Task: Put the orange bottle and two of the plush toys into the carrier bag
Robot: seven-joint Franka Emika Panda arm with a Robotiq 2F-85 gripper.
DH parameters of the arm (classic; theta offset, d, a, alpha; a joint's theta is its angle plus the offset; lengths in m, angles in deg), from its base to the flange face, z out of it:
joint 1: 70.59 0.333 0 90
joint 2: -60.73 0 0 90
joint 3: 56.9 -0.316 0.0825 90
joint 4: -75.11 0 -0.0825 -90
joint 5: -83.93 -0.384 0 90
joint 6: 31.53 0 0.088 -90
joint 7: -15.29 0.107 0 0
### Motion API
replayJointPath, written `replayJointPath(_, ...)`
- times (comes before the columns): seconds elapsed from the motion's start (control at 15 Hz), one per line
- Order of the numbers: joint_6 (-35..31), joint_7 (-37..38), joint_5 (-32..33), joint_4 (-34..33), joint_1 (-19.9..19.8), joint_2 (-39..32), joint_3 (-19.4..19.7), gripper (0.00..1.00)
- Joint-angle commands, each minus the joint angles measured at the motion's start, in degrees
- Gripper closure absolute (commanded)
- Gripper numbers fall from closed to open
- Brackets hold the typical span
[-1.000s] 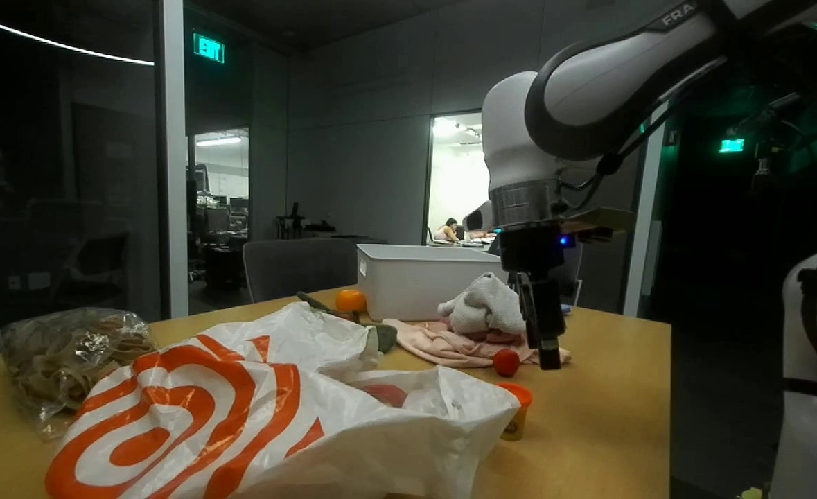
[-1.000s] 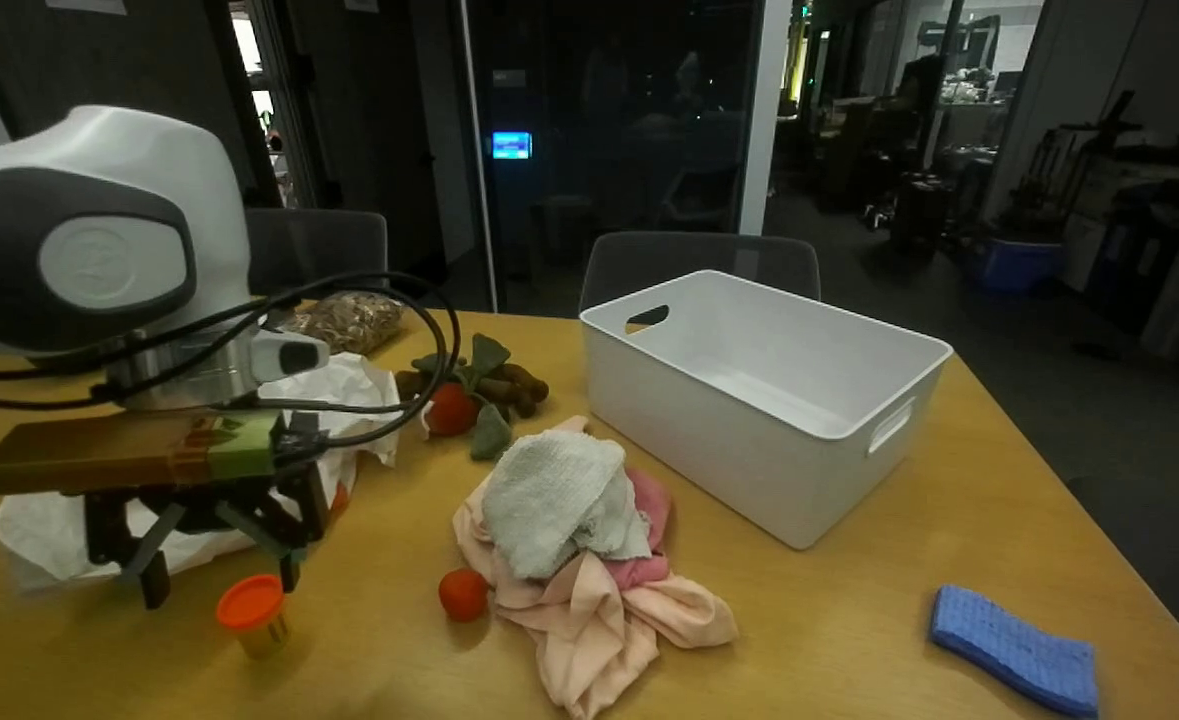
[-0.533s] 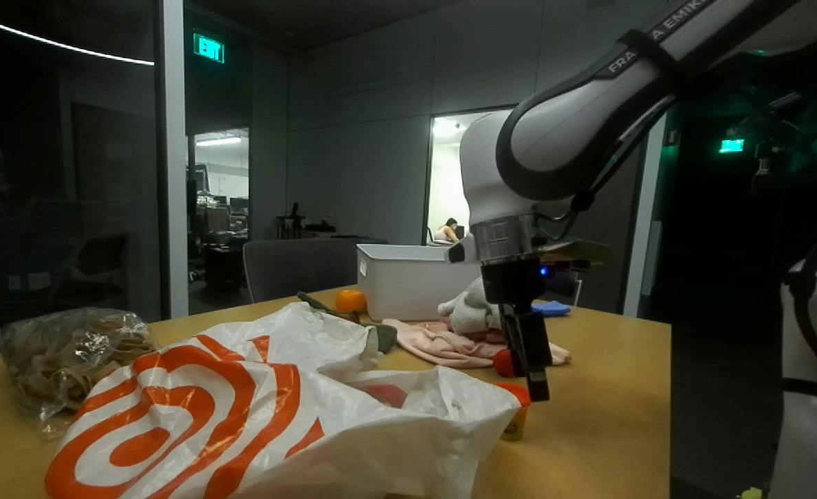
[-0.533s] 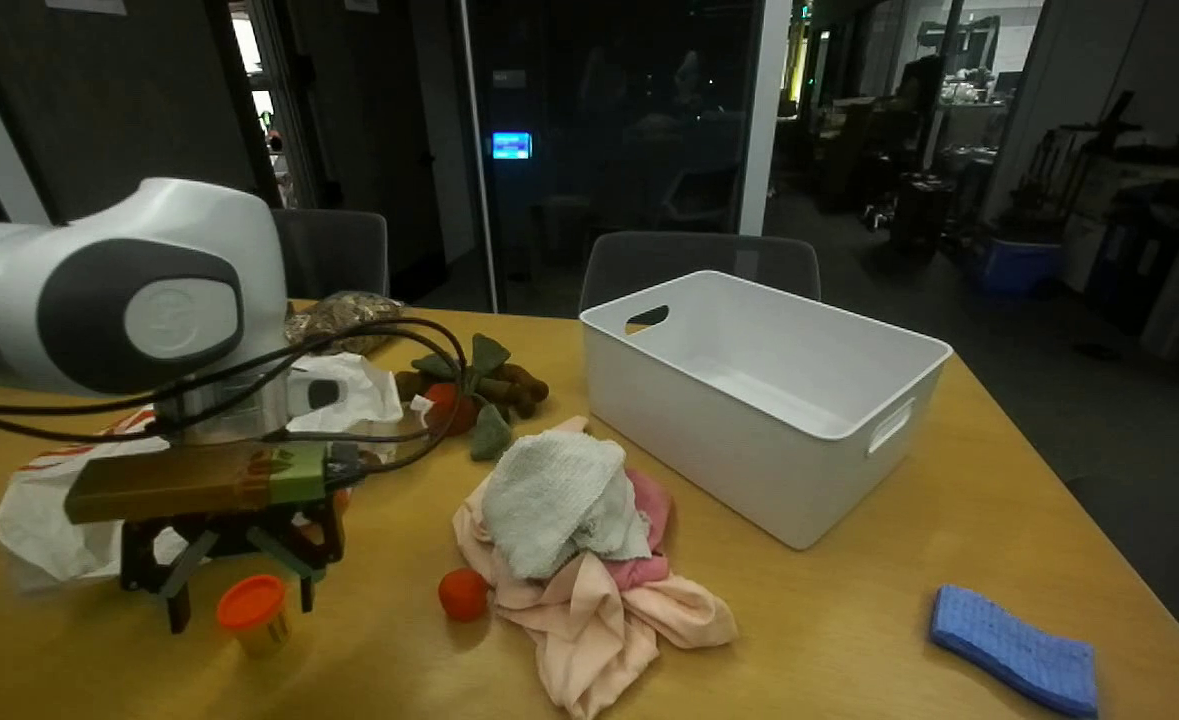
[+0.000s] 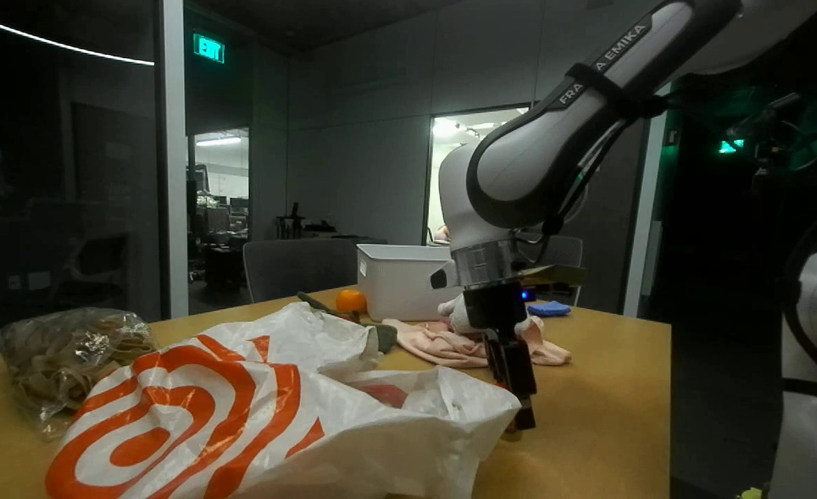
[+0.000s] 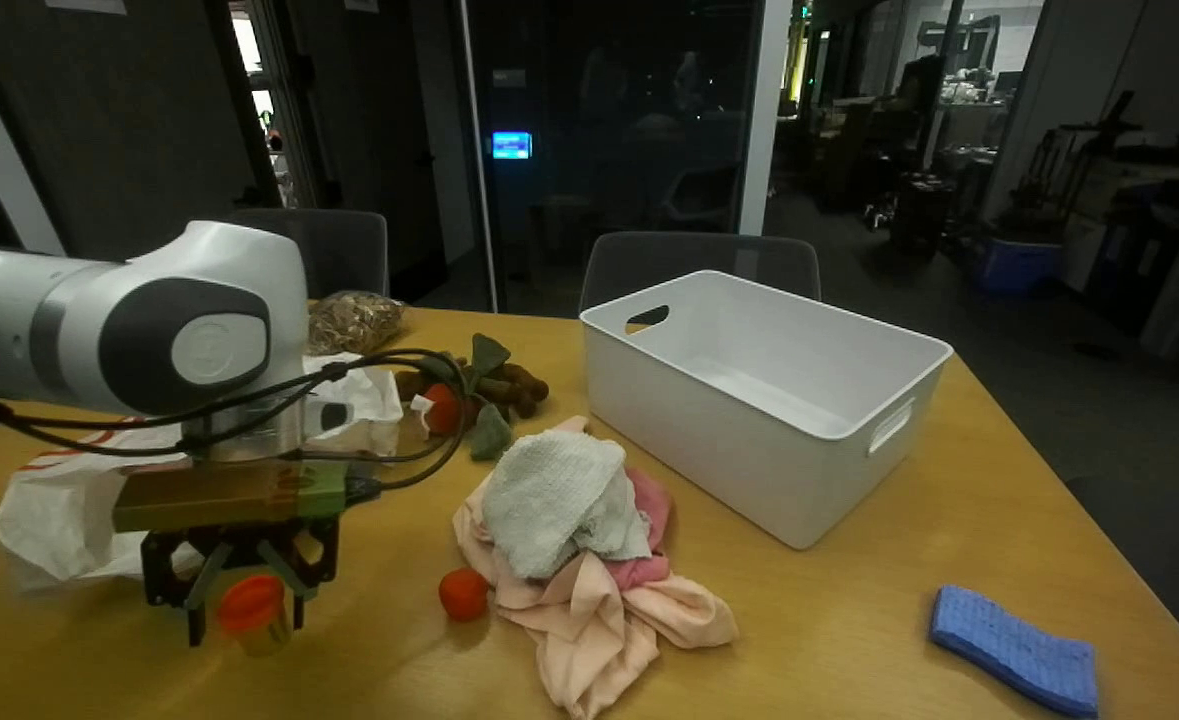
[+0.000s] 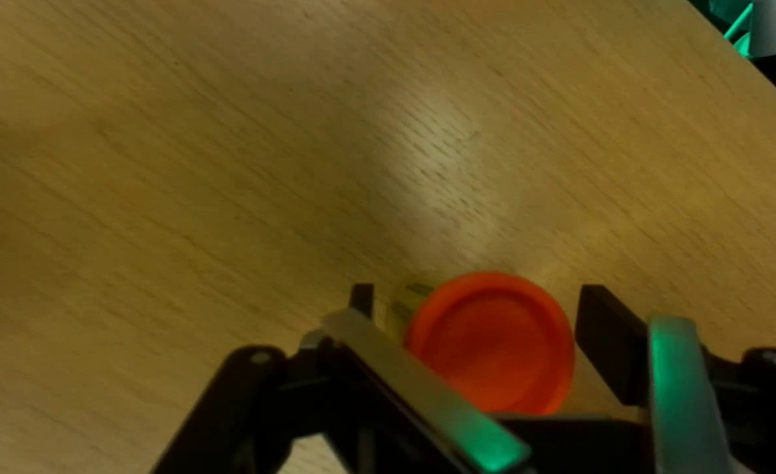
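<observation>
Wooden table (image 6: 829, 630), dimly lit: gripper (image 6: 247, 630) parted wide around orange-lidded bottle (image 7: 496, 342), set, we judge, for side pinch; gripping nothing, touch unclear.

Orange bottle (image 7: 493, 342): I see round orange lid on yellowish body, standing upright on table (image 7: 197, 164), near carrier bag (image 5: 380, 443). Bag: white plastic, bold orange curved bands, crumpled, lying slumped, mouth gaping; reddish patch (image 5: 384, 396) shows in opening, can't identify it from here. Plush toys (image 6: 514, 388): I make out red round part with white tag, brown lumps, green leaf shapes, bunched just beside bag; can't tell where one ends.
</observation>
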Motion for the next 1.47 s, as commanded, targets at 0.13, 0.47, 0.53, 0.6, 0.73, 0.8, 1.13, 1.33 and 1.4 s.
replayJointPath(0.13,-0.17,-1.06,-0.18,-1.94,-0.85,-1.28,-1.53,0.64)
replayJointPath(0.47,1.51,1.8,3.73,-3.66,-1.61,0.96,-3.35,0.77)
replayJointPath(0.53,1.75,2.35,4.9,-4.17,-1.58,1.7,-3.9,0.77)
replayJointPath(0.6,2.07,4.1,7.19,-5.23,-1.39,3.13,-5.25,0.77)
replayJointPath(0.73,2.67,6.48,10.44,-7.68,-0.74,4.62,-7.25,0.77)
replayJointPath(0.8,2.77,7.5,11.85,-8.81,-0.53,4.99,-8.19,0.77)
replayJointPath(1.13,2.94,9.11,14.38,-14.2,2.46,4.34,-12.74,0.77)
replayJointPath(1.33,2.65,7.87,12.57,-16.08,4.3,0.94,-13.52,0.77)
replayJointPath(1.4,2.85,6.8,11.18,-16.68,5.21,-0.3,-13.46,0.77)
